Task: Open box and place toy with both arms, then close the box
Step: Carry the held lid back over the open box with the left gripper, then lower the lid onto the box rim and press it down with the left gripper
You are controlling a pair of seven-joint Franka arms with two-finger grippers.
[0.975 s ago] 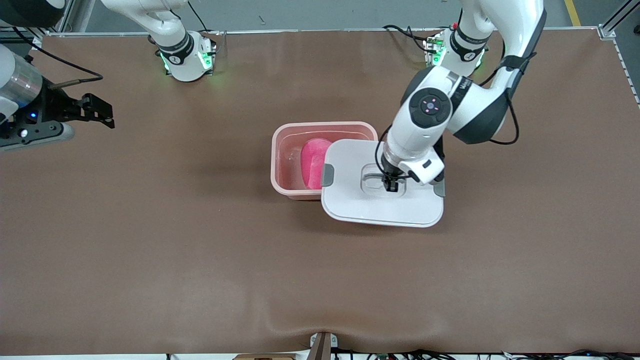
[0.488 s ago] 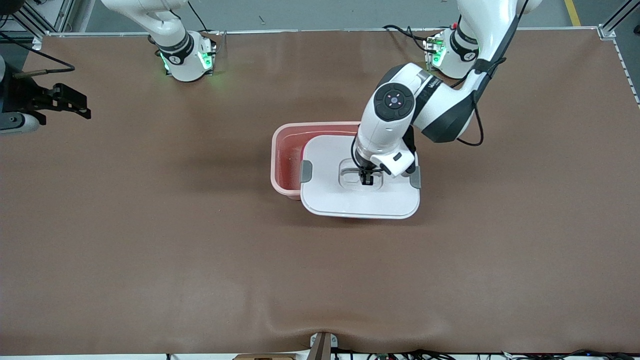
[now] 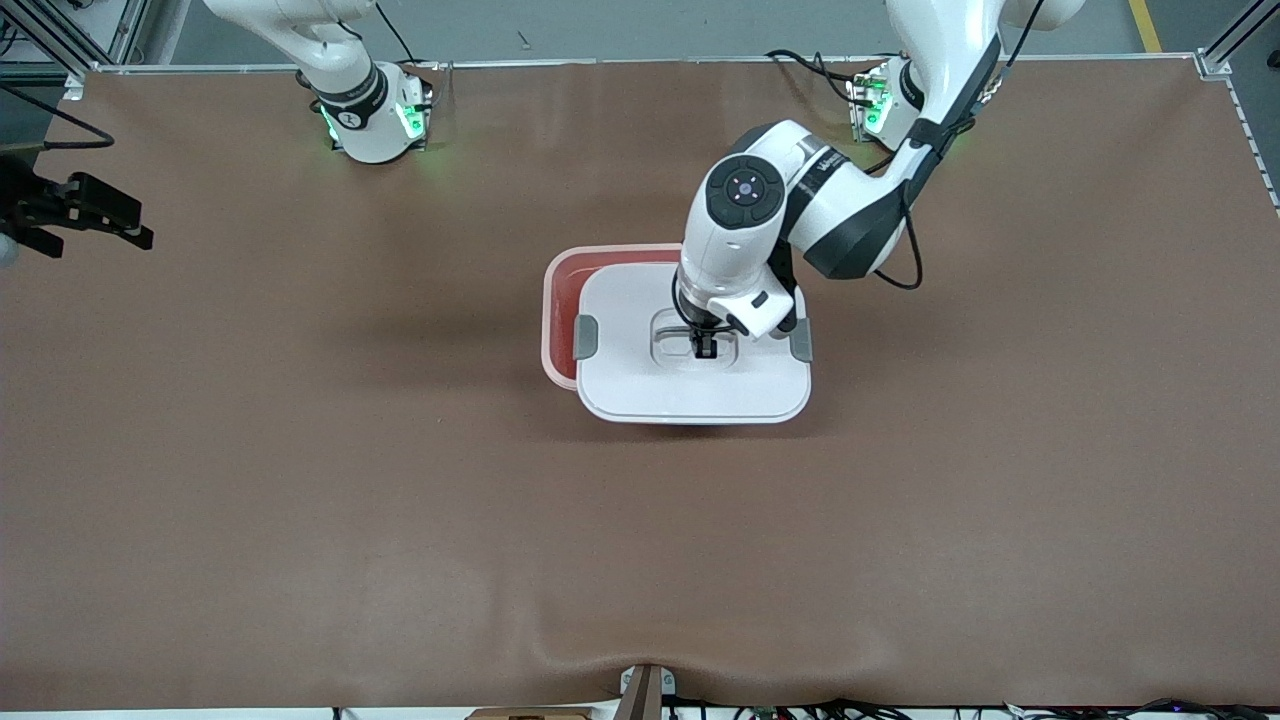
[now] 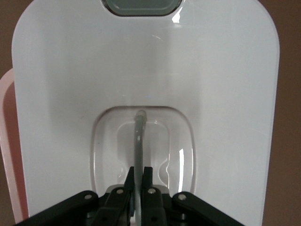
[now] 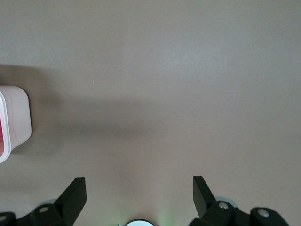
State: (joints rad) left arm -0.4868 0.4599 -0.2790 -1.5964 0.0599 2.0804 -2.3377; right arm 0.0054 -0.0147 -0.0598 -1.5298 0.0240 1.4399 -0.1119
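Note:
The pink box (image 3: 556,300) stands mid-table. My left gripper (image 3: 705,350) is shut on the thin grey handle (image 4: 138,136) in the recess of the white lid (image 3: 690,390). It holds the lid over most of the box. Only a strip of the box's rim and reddish inside shows, at the right arm's end. The toy is hidden under the lid. In the left wrist view the lid (image 4: 141,70) fills the frame, with a grey clip (image 4: 141,5) at its edge. My right gripper (image 3: 95,212) is open over the table edge at the right arm's end, and its wrist view shows a corner of the box (image 5: 16,117).
Brown table mat (image 3: 400,500) lies all around the box. The two arm bases (image 3: 375,115) stand along the table's edge farthest from the front camera. A small bracket (image 3: 645,690) sits at the table edge nearest the front camera.
My left gripper has carried the lid toward the right arm's end, over the box, covering the toy. My right gripper has drawn back toward the table edge.

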